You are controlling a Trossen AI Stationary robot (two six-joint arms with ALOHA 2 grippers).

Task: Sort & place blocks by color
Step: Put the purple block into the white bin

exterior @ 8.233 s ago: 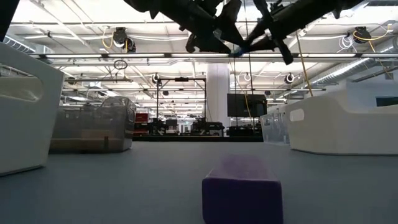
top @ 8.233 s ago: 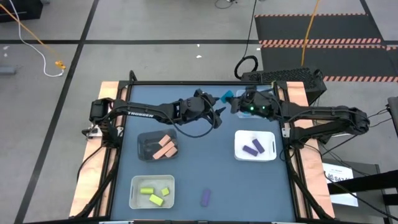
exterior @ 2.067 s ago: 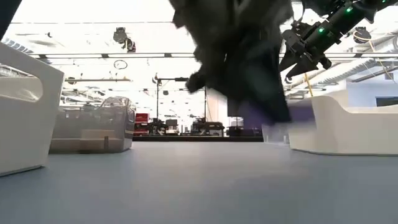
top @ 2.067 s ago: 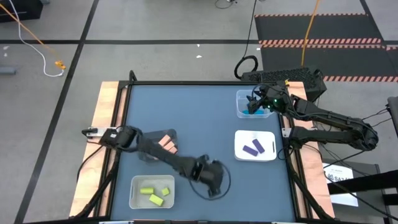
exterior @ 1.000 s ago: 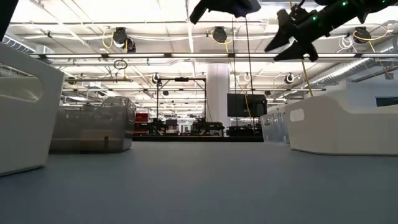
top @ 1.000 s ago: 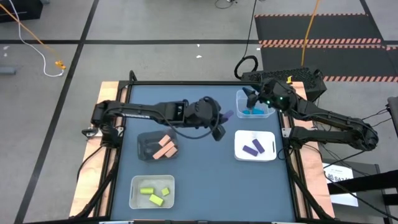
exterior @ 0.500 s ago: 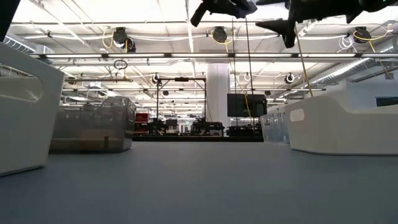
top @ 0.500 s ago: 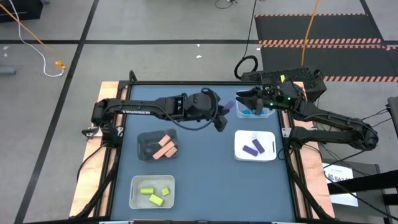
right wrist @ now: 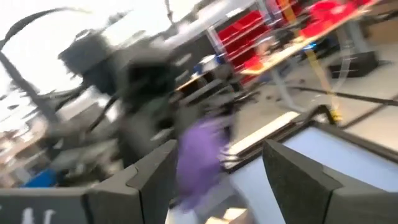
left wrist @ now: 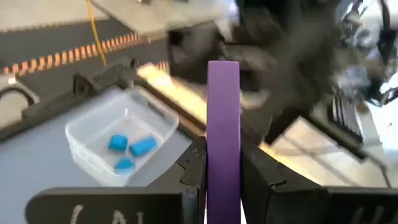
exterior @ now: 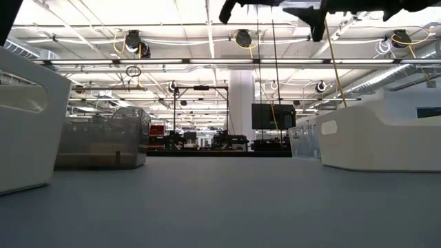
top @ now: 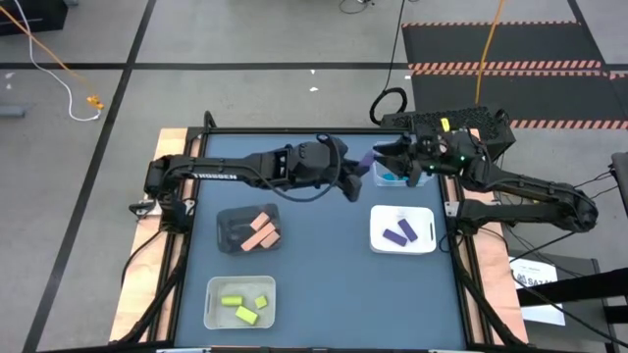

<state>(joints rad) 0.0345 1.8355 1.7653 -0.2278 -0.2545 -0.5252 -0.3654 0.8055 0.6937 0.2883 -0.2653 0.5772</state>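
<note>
While the left tool [top: 356, 175] hangs above the rear of the worktop [top: 324, 284], its fingers [left wrist: 193, 171] are clamped on a purple bar [left wrist: 222, 130], which stands up between them in the left wrist view. In the high view the bar [top: 369, 160] points toward the right tool [top: 385, 157], which faces it close by with its fingers [right wrist: 152, 171] spread apart; whether the right tool touches the bar cannot be told from the blurred wrist views. Both tools are raised off the surface, since the low view shows only dark arm parts at its top edge and bare worktop below.

Just beside the right tool, at the rear right, a clear bin [top: 378, 178] holds three blue blocks [left wrist: 132, 147]. Nearer the front on the right, a white tray [top: 403, 241] carries two purple blocks [top: 398, 233]. Left of centre, a dark bin [top: 234, 224] holds salmon-tan blocks [top: 260, 232]. At the front left, a white bin [top: 214, 294] contains three yellow-green blocks [top: 245, 314]. The bins and tray stand well apart from one another.
</note>
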